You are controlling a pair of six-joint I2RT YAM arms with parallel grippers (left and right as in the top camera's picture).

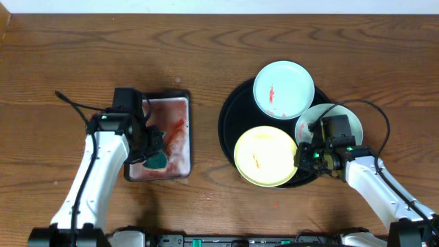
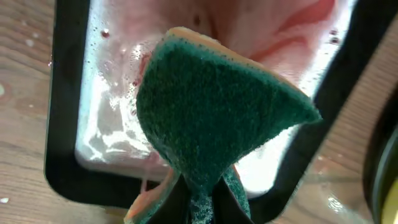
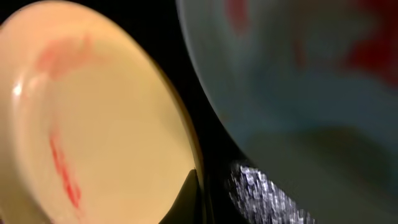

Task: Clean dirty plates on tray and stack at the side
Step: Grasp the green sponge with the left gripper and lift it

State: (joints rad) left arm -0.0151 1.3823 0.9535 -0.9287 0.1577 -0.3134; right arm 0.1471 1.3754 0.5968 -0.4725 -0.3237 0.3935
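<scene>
Plates (image 1: pixel 265 156) crowding tray (image 1: pixel 223 120) rim, tabletop (image 1: pixel 206 55) around

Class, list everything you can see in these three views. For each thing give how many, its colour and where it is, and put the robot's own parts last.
table: 1, brown wood-grain, under everything.
tray: 1, black, round, right half of the table.
mint-white plates: 2, one red-smeared at the tray's far side, the other at its right edge, partly under the right arm.
yellow plate: 1, pale yellow, red-streaked, tray's near side.
basin: 1, black, holding pinkish water, left of the tray.
sponge: 1, green, above the basin.
left pincer: 1, shut on the sponge.
right pincer: 1, black, over the tray's right side; open or shut unclear.
</scene>
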